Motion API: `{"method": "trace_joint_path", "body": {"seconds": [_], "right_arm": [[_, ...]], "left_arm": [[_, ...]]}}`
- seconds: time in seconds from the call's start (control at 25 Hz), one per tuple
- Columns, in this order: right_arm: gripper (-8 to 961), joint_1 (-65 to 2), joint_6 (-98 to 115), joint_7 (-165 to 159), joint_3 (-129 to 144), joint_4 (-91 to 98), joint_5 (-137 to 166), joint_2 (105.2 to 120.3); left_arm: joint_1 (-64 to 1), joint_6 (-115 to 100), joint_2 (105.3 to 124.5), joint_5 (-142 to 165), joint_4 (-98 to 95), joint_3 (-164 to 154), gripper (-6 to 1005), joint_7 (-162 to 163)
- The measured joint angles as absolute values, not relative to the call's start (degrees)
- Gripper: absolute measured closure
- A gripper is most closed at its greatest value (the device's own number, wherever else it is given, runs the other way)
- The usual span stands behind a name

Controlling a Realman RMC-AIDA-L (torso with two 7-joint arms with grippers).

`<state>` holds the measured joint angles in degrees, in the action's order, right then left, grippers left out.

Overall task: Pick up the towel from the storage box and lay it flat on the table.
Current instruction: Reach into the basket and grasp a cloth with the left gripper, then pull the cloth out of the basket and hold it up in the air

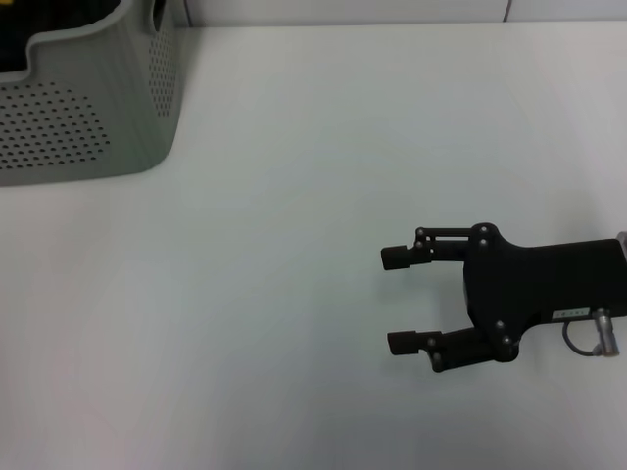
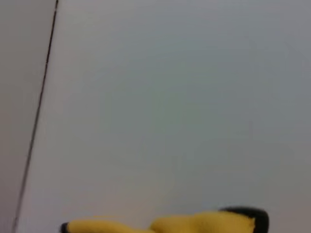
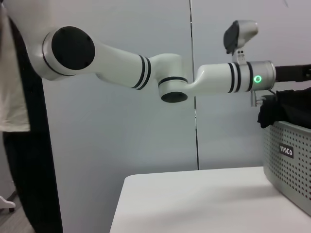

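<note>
The storage box (image 1: 83,93) is sitting at the far left corner of the table (image 1: 294,245) in the head view, its perforated grey-green wall facing the camera and its dipped rim showing only a dark interior with a sliver of yellow at the very edge. In the right wrist view the towel (image 3: 286,107) is showing as a dark bundle of cloth bulging above the rim of the box, right where the left arm (image 3: 146,73) is reaching in from above. The left wrist view is catching a yellow fold of the same cloth with a black stitched edge low in its picture; whether the left gripper is closed on it cannot be told, since its fingers are not showing anywhere.

The right gripper (image 1: 400,300) is resting low over the table at the right side, well apart from the box and the towel, its two black fingers (image 1: 397,258) standing wide apart and holding nothing.

Bare white tabletop is lying between the right gripper and the box, and a pale wall is rising behind the table
</note>
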<state>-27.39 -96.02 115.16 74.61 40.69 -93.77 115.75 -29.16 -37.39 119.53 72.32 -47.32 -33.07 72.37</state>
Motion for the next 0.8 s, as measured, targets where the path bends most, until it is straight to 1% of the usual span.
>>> {"method": "trace_joint_path", "body": {"seconds": [0.12,0.4,0.64,0.8], "right_arm": [[170,-27.0,-96.0,115.6,74.6,40.6,-93.8,115.81],[173,-26.2,-96.1,118.8,74.5,39.5,-95.0,115.87],[182,-26.2,-95.9,119.8,74.3,38.4,-96.3,115.92],[188,-26.1,-95.9,120.8,74.2,37.6,-98.2,115.93]], "left_arm": [[-26.9,-48.8,119.24,68.1,-46.4,-33.1,969,72.4],[-23.4,-80.9,116.79,63.7,-42.9,-33.2,994,77.6],[-23.5,-108.1,115.45,63.9,-43.1,-34.2,995,83.6],[-23.1,-116.2,115.23,60.7,-46.8,-39.5,994,90.4]]}}
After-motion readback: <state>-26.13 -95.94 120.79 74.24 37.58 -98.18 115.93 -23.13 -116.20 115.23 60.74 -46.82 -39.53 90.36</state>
